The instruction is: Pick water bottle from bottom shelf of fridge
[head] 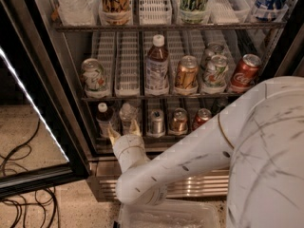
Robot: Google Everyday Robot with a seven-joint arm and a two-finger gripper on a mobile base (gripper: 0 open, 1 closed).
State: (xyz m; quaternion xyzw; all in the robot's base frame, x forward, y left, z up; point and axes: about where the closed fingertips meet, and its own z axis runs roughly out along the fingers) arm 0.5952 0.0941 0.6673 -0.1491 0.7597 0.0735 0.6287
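Observation:
The water bottle point(127, 114), small and clear, stands on the bottom shelf point(142, 137) of the fridge point(71, 80), second lane from the left. My gripper point(124, 131) is at the shelf's front rail, right in front of the bottle's lower part. Its tan fingertips point(113, 136) are spread open and hold nothing. The bottle's base is hidden behind the gripper. A dark bottle with a white cap point(103, 118) stands just left of it. My white arm point(199, 156) reaches in from the lower right.
Three cans point(179, 120) stand on the bottom shelf to the right. The middle shelf holds several cans and a brown-liquid bottle point(156, 65). The black-framed glass door point(33, 113) is open at left. Cables point(19, 175) lie on the floor.

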